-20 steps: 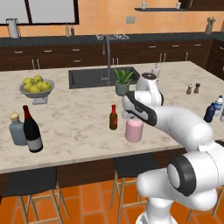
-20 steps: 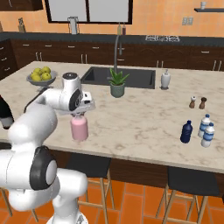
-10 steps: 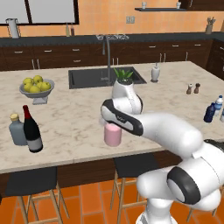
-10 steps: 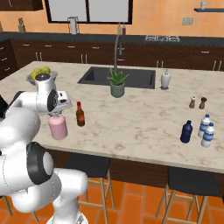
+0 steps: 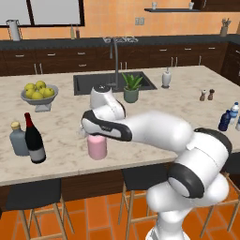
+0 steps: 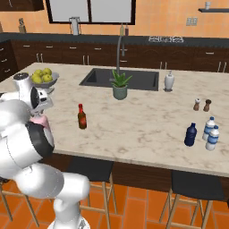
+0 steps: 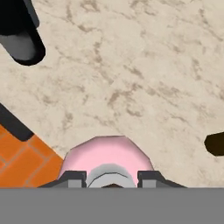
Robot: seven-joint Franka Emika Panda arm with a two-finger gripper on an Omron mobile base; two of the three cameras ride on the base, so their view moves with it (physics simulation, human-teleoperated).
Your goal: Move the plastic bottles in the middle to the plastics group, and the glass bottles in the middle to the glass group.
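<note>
A white robot arm reaches left across a marble kitchen island, and its gripper (image 7: 112, 178) is clamped on the neck of a squat pale-pink bottle (image 5: 97, 147). In the hand view the two dark fingertips (image 7: 72, 177) sit either side of the bottle's grey stopper, jaws drawn in against it. The pink bottle hangs upright near the island's front edge, its base at or just above the countertop (image 5: 61, 145); whether it touches the surface cannot be told.

To its left stand a squat grey bottle with a yellow cap (image 5: 18, 139) and a tall dark wine bottle (image 5: 34, 139), side by side. The wine bottle carries a pale label, too small to read.

A slim brown bottle with a red cap (image 6: 82, 116) stands alone mid-counter. Far right, a dark navy-blue bottle (image 6: 190, 135) stands just beside two white bottles with blue caps (image 6: 211, 134). No writing is legible on any of them
</note>
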